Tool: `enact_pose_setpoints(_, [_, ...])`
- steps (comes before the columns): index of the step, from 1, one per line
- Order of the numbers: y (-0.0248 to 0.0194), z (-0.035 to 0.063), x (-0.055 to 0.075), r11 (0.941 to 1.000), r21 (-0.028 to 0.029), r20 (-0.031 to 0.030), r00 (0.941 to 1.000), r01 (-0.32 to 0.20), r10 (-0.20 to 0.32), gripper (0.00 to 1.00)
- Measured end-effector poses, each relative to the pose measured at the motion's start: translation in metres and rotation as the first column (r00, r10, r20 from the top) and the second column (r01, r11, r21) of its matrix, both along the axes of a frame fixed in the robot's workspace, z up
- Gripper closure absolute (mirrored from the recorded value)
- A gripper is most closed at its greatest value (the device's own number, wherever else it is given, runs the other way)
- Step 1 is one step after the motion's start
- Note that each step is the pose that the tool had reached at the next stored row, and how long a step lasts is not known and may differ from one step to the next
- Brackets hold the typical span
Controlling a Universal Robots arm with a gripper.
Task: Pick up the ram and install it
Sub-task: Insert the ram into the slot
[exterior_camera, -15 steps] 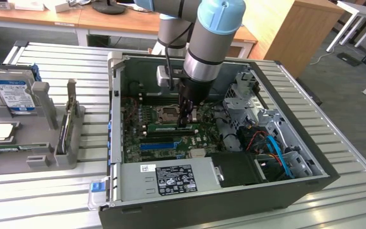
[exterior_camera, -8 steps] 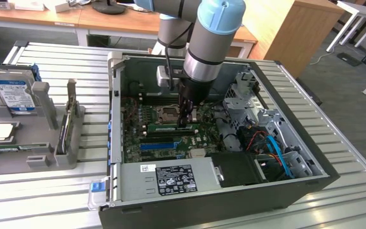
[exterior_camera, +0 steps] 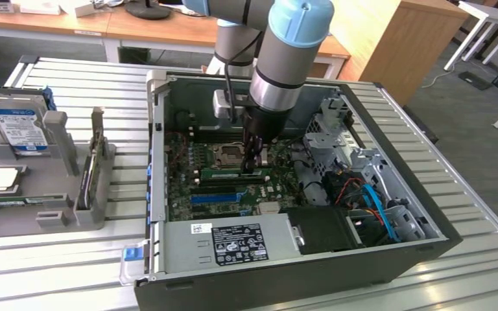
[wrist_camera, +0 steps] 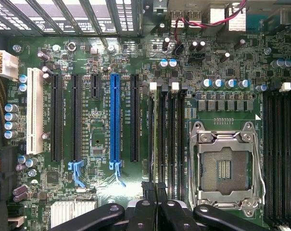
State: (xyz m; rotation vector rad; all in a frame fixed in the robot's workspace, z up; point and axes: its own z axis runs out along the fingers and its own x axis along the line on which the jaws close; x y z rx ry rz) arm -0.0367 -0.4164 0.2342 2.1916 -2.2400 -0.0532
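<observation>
Exterior view first: the ram [exterior_camera: 227,173] is down inside the open computer case [exterior_camera: 152,129], standing on its long edge on the motherboard [exterior_camera: 189,155]. Its long axis runs from the exterior view's left to the exterior view's right, and the flat green face with the small white label is turned toward the camera. It sits just beside the processor socket [exterior_camera: 231,154], on the side nearer the camera, and lies parallel to the blue slot [exterior_camera: 214,196] further forward.

The arm [exterior_camera: 284,58] reaches straight down into the case. The jaws are drawn almost together and meet the ram's top edge toward its end at the exterior view's right. I cannot tell whether they pinch it or only rest on it.

The case lies on its side on the slatted tabletop [exterior_camera: 465,194]. It also holds a silver power supply [exterior_camera: 184,243] at the near end and a bundle of blue and orange cables [exterior_camera: 372,201] on the exterior view's right.

On the exterior view's left, well apart from the case, a grey rack [exterior_camera: 54,172] holds a hard drive [exterior_camera: 15,126] propped upright.

From the wrist view the socket [wrist_camera: 224,166] is empty, with black slots running alongside it.
</observation>
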Motion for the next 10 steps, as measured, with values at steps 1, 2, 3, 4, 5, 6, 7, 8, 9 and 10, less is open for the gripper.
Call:
enact_pose_setpoints(1, [0.0, -0.0002, 0.0, 1.0, 0.0001, 0.0001, 1.0, 0.0, 0.0, 0.88])
enact_pose_setpoints(2, [0.0, -0.0002, 0.0, 1.0, 0.0001, 0.0, 1.0, 0.0, 0.0, 0.88])
enact_pose_setpoints(3, [0.0, -0.0002, 0.0, 1.0, 0.0001, 0.0, 1.0, 0.0, 0.0, 0.88])
enact_pose_setpoints(4, [0.0, -0.0002, 0.0, 1.0, 0.0001, 0.0, 1.0, 0.0, 0.0, 0.88])
enact_pose_setpoints(5, [0.0, -0.0002, 0.0, 1.0, 0.0, 0.0001, 1.0, 0.0, 0.0, 0.88])
enact_pose_setpoints(6, [0.0, -0.0002, 0.0, 1.0, 0.0001, 0.0, 1.0, 0.0, 0.0, 0.88])
enact_pose_setpoints(7, [0.0, -0.0003, 0.0, 1.0, 0.0001, 0.0001, 1.0, 0.0, 0.0, 0.88])
enact_pose_setpoints(8, [0.0, -0.0003, -0.0002, 1.0, 0.0001, 0.0001, 1.0, 0.0, 0.0, 0.88])
enact_pose_setpoints(9, [0.0, -0.0003, -0.0004, 1.0, 0.0002, 0.0001, 1.0, 0.0, 0.0, 0.88])
enact_pose_setpoints(10, [0.0, -0.0003, -0.0004, 1.0, 0.0001, 0.0001, 1.0, 0.0, 0.0, 0.88])
